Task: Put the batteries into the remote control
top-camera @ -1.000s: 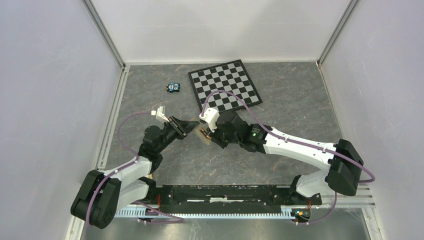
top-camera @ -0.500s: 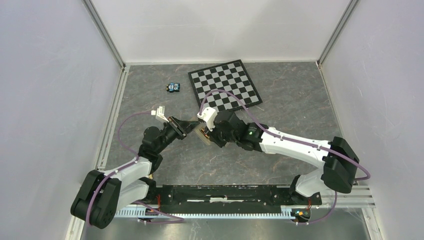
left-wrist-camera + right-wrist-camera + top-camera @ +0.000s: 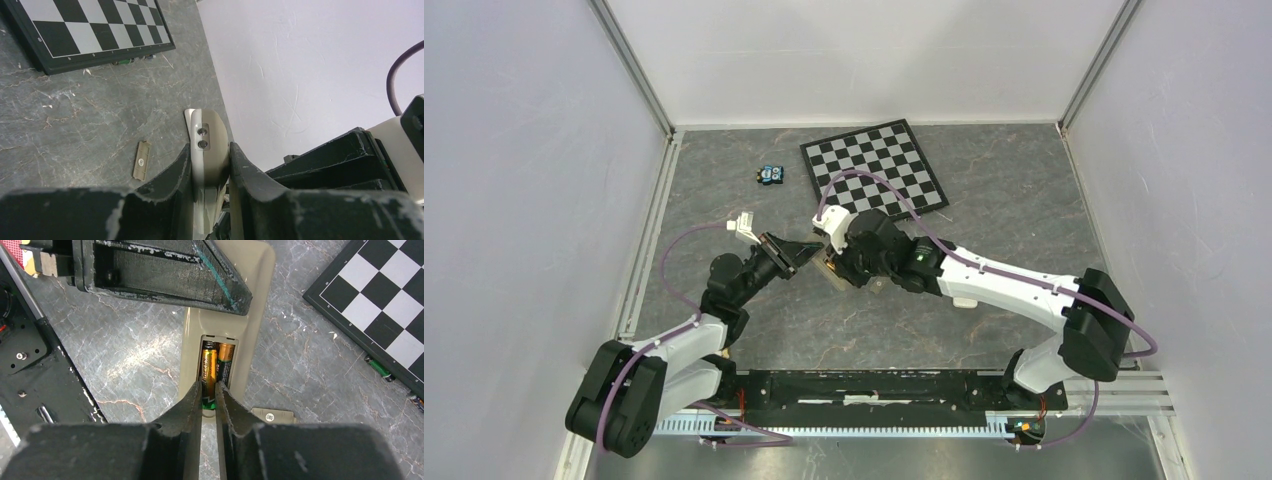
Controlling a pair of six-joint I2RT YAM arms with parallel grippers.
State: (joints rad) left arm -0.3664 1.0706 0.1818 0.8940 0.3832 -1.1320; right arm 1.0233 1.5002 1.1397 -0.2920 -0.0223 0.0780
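- Left gripper (image 3: pixel 210 152): I see it clamped on the remote control (image 3: pixel 220 325), whose tan back faces up.
- Batteries (image 3: pixel 209 365): two, side by side in the remote's open bay.
- Right gripper (image 3: pixel 209 390): fingers nearly together at the left battery's near end (I cannot tell whether they pinch it).
- Chessboard (image 3: pixel 874 170): flat on the table, beyond both grippers.

A chessboard (image 3: pixel 873 176) lies far back on the grey table (image 3: pixel 1024 220), a small blue object (image 3: pixel 771 174) near its left corner.
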